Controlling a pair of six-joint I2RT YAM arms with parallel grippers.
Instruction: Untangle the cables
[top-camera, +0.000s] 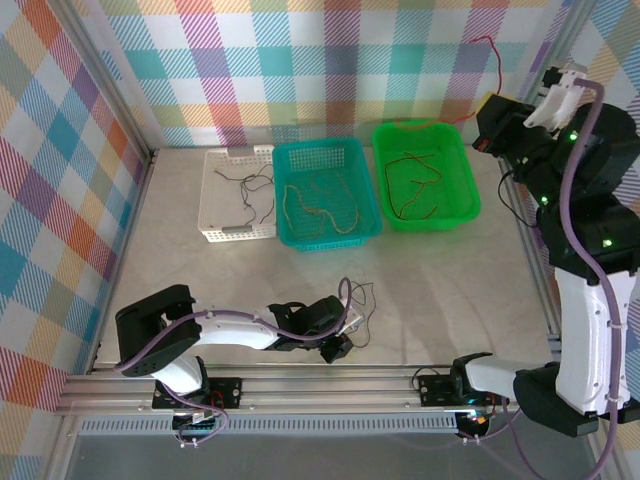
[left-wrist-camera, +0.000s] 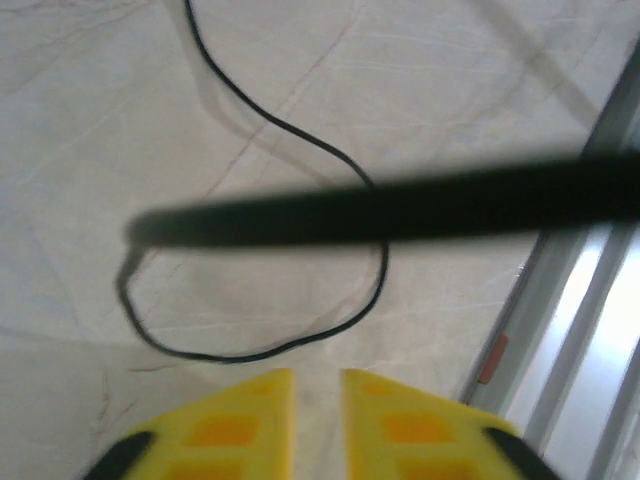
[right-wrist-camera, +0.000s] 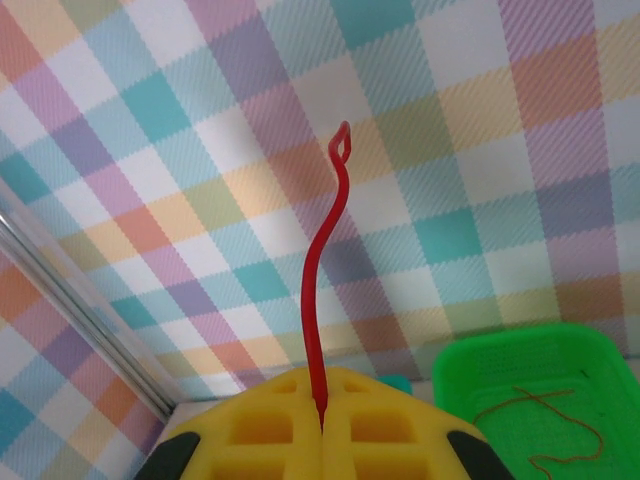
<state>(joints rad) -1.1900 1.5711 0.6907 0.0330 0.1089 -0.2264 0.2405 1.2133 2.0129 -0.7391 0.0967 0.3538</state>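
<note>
Left gripper (left-wrist-camera: 318, 390): low over the table (top-camera: 450, 290) near its front edge, yellow pads slightly apart, nothing between them.
Black cable (left-wrist-camera: 270, 122): a loose loop lying flat on the table, just ahead of the left gripper.
3 baskets: white basket (top-camera: 210, 195), teal basket (top-camera: 325, 243) and green basket (top-camera: 470, 185) stand in a row farther back, each with thin cables inside.
Right gripper (right-wrist-camera: 322, 425): raised at the far right, pads pressed together on the red cable (right-wrist-camera: 308, 290).
Red cable: it rises from the pads, curving up before the checked wall (right-wrist-camera: 480, 120).
</note>
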